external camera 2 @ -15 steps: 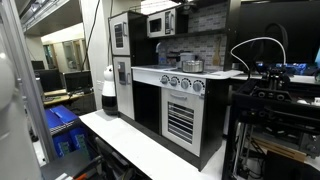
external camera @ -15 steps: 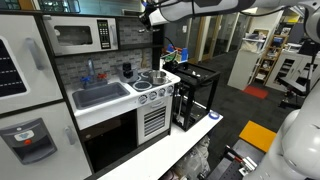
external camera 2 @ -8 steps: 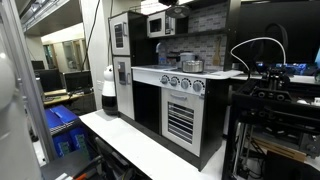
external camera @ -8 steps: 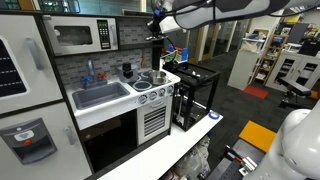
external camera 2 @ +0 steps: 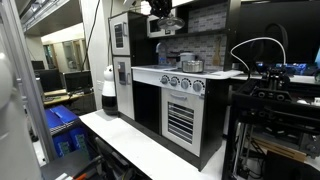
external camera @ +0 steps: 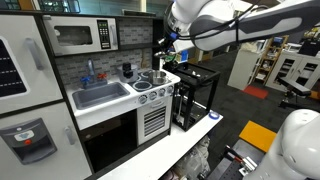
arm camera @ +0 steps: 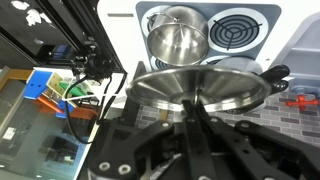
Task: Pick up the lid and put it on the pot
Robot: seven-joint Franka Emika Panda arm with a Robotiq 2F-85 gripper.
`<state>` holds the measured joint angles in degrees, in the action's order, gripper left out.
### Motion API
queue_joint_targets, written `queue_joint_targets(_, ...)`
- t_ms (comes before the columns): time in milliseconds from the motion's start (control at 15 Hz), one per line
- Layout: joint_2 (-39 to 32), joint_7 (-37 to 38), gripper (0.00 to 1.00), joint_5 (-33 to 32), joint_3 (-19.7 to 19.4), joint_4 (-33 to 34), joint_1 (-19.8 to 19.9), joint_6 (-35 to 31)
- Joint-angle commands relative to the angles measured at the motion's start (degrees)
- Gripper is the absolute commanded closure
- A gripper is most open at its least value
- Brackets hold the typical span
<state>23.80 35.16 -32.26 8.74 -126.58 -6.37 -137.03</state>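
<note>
Clearly the fingers (arm camera: 196,128) are pinched tight on the lid (arm camera: 200,88), held apart from the pot (arm camera: 178,40).

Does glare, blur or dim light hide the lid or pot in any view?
Wrist view: the lid sits close, mirror-bright with reflections, edges soft; the pot beyond it shows highlights yet reads clearly. In an exterior view the arm looms large near the lens; in an exterior view the room is dim and the stovetop small.
</note>
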Motion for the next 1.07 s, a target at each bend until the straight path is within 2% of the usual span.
queue_joint_targets(0,4.6,-0.3,0.99,0.4,1.2,-8.4,4.0,-7.1)
queue_joint_targets(200,5.5,-0.1,0.99,0.4,1.5,-12.4,6.8,-11.1)
queue_joint_targets(533,4.3,1.1,0.99,-1.0,3.3,-15.4,12.6,-16.7)
queue_joint_targets(800,1.4,0.7,0.99,-2.0,5.3,-13.7,16.7,-22.0)
queue_joint_targets(867,0.6,1.9,0.99,-4.2,4.5,-13.1,16.1,-23.0)
queue_joint_targets(1000,-0.7,2.8,0.99,-6.4,5.3,-12.2,17.4,-25.1)
